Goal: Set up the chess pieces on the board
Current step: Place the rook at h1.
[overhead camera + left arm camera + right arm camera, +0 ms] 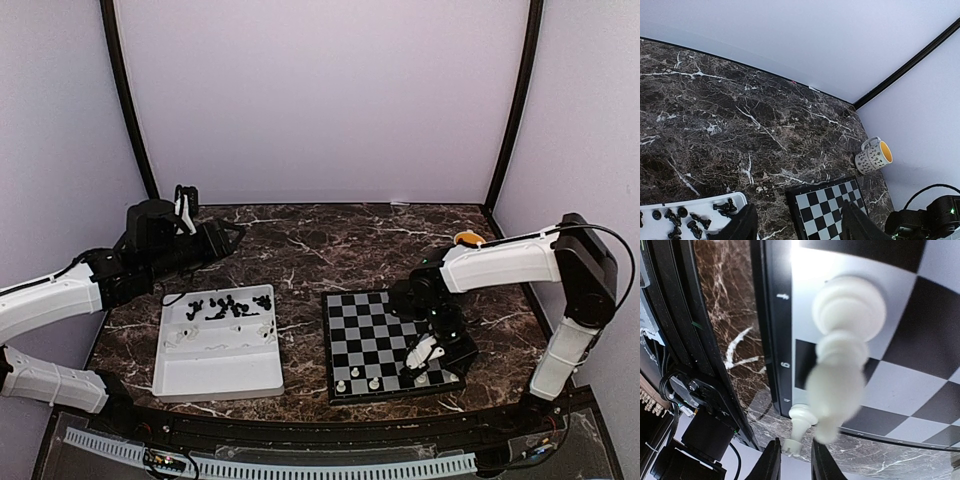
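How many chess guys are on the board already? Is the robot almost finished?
Not nearly. A few white pieces stand along the board's near edge. The right fingers look parted around another white piece at that edge. The black pieces lie in the white tray, none on the board, and the left fingers hang open and empty.

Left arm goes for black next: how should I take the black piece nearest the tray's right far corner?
Come straight down, jaws across its narrow middle. The black piece seems to lie toppled on the tray floor beside the rim, so a side approach looks blocked.
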You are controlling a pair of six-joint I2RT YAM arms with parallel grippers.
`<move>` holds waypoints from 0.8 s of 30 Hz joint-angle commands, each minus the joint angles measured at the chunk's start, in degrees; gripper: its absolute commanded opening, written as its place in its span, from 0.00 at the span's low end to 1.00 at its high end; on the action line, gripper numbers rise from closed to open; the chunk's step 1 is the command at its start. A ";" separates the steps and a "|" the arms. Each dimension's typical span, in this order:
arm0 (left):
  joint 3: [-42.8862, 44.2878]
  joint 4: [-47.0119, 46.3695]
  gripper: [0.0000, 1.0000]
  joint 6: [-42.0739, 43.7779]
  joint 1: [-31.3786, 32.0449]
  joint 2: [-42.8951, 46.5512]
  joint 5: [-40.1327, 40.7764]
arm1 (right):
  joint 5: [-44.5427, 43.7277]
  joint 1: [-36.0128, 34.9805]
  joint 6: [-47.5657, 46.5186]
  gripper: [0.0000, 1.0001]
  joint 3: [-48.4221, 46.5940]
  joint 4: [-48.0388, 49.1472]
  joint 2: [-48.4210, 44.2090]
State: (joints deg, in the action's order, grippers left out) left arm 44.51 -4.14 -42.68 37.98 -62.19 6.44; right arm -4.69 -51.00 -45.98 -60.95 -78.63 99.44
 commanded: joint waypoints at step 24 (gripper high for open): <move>-0.70 -0.46 0.59 0.20 -0.48 1.29 -0.38 | 4.42 -1.10 -1.46 0.22 -2.72 -2.37 -1.37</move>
State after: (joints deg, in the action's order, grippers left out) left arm 43.99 -4.14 -42.70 37.98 -62.06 6.37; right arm -2.31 -51.16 -46.52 -63.00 -78.50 99.35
